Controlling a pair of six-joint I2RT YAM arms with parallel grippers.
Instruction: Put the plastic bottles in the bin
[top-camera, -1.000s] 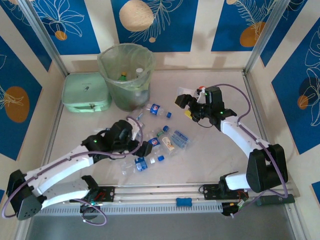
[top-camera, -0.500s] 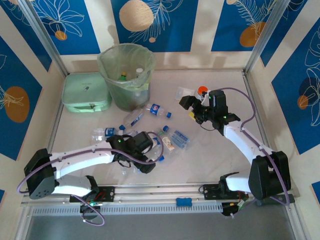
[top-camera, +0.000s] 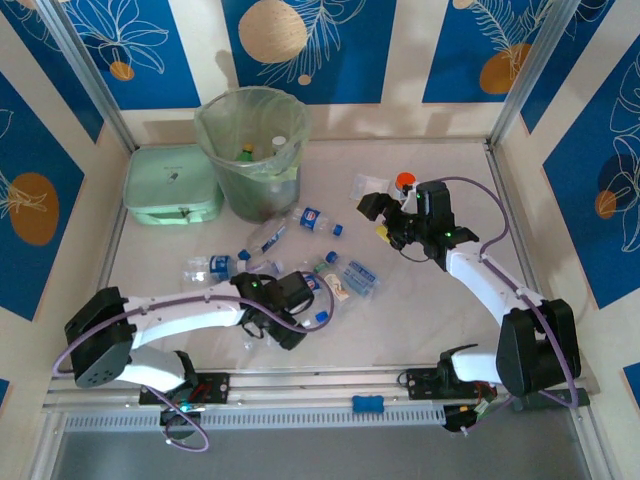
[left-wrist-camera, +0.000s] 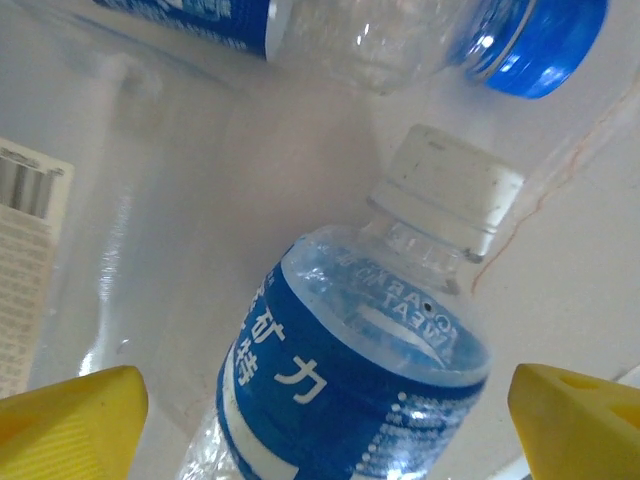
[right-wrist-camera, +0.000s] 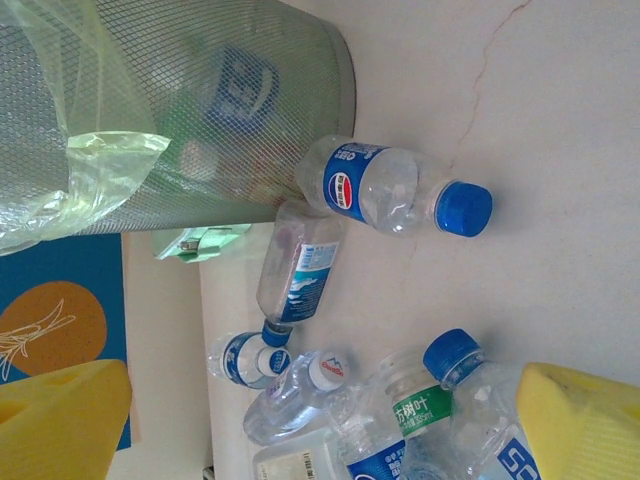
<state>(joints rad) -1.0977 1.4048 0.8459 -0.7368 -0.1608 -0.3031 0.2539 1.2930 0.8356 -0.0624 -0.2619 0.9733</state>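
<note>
Yellow fingertips (left-wrist-camera: 70, 425) of the left gripper (top-camera: 288, 328) stand wide apart on either side of a white-capped bottle (left-wrist-camera: 360, 380) with a blue label. Bare table (top-camera: 430, 320) shows between each fingertip and the bottle, so the jaws are open around it and do not press it. This bottle lies flat, well away from the bin (top-camera: 250, 150) on its near side, towards the arm bases. Just past its cap, a little closer to the bin, lies a clear blue-capped bottle (left-wrist-camera: 400, 40).

Closer again to the bin is a loose cluster of bottles (top-camera: 335, 280), a green-labelled one (right-wrist-camera: 420, 410) among them, and another bottle (top-camera: 205, 268) lies apart on the bin's near left.

Off to the bin's right, the right gripper (top-camera: 378, 218) hangs above the table with its jaws spread wide and nothing between them. An orange-capped jar (top-camera: 404, 182) stands just behind it.

Near the foot of the bin lie a bottle with a round logo (right-wrist-camera: 385, 190) and a slimmer bottle (right-wrist-camera: 300, 265).

The bin itself is grey-green mesh with a pale green liner, and a few bottles (top-camera: 247, 152) already lie inside. A mint box (top-camera: 172, 185) sits just beside it on the left.
</note>
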